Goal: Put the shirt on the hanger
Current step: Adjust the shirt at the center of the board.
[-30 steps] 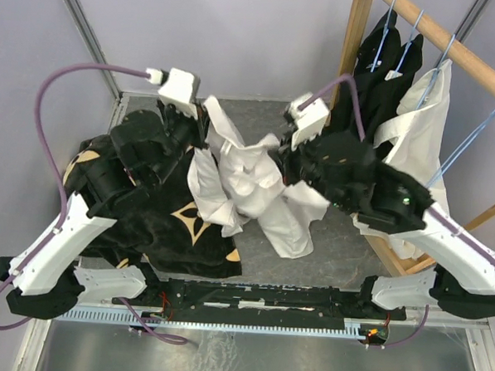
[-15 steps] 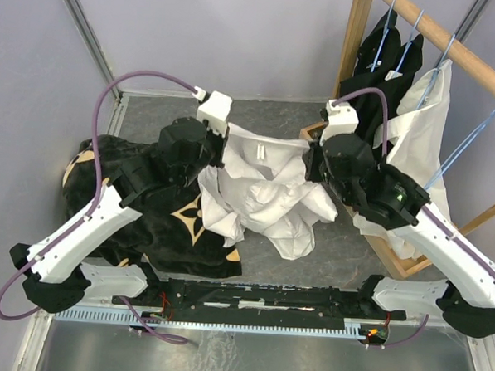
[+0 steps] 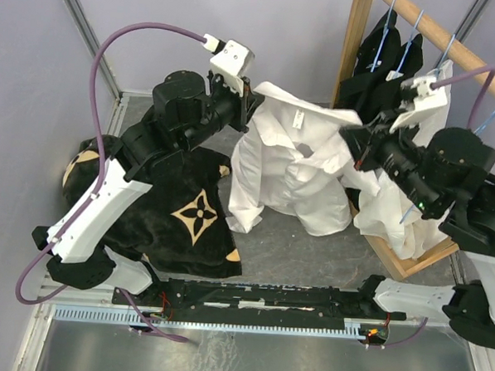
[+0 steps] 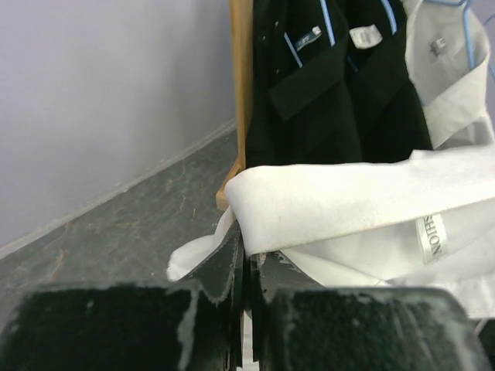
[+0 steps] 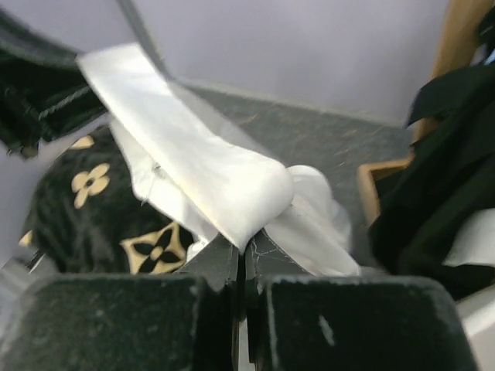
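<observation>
Top external view: the left end effector [image 3: 252, 98] and the right end effector [image 3: 355, 143], both with black fingers, are each pinched tight on one end of the collar of the shirt [image 3: 290, 167]. Its thin white cloth is stretched between them and hangs in soft folds over the grey speckled surface [image 3: 310, 259]. To its left lies a plush black cloth [image 3: 179, 223] with tan flower shapes, and a pale wooden rack [image 3: 351, 41] stands to its right.
</observation>
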You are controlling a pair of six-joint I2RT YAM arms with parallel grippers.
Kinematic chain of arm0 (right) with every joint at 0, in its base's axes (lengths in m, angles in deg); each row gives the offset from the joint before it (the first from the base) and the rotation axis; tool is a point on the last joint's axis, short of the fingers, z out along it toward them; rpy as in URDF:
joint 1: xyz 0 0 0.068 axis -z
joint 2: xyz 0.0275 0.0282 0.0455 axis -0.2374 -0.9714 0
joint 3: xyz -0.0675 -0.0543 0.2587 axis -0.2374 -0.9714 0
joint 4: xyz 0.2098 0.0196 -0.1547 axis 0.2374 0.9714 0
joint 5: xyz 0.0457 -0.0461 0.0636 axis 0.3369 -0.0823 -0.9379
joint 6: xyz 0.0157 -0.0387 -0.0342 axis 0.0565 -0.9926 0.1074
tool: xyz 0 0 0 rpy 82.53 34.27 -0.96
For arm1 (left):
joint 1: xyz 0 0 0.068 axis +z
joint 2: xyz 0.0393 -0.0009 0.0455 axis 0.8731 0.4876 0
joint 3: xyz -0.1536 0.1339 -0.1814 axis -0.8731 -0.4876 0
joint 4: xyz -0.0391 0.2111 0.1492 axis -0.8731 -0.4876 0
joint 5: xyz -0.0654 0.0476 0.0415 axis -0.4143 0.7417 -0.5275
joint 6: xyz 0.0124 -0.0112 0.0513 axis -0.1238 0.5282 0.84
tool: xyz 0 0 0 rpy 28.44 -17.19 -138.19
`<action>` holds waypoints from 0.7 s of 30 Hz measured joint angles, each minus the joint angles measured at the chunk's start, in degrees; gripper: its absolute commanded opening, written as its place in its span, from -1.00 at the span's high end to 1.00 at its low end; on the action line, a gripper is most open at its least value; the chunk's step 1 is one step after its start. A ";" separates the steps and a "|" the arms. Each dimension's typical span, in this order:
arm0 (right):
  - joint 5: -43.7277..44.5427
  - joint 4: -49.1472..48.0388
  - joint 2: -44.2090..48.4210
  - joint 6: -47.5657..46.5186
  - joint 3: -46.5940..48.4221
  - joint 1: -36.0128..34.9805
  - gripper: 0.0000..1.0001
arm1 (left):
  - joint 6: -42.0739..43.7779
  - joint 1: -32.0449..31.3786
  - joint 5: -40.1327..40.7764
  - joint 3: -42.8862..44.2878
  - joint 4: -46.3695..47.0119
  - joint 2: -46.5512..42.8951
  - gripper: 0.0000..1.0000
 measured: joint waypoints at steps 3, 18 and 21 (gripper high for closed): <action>-4.92 -1.22 4.28 4.50 -9.55 -0.63 1.00 | 0.20 -0.13 0.35 -1.86 -1.16 -0.83 0.95; -30.01 -37.99 -26.67 19.19 -26.32 11.85 1.00 | 4.63 2.56 25.97 -8.72 -17.66 -7.82 0.95; -30.38 -37.64 -26.14 16.90 -23.56 14.25 1.00 | 4.85 2.58 27.56 -7.82 -17.40 -6.40 0.95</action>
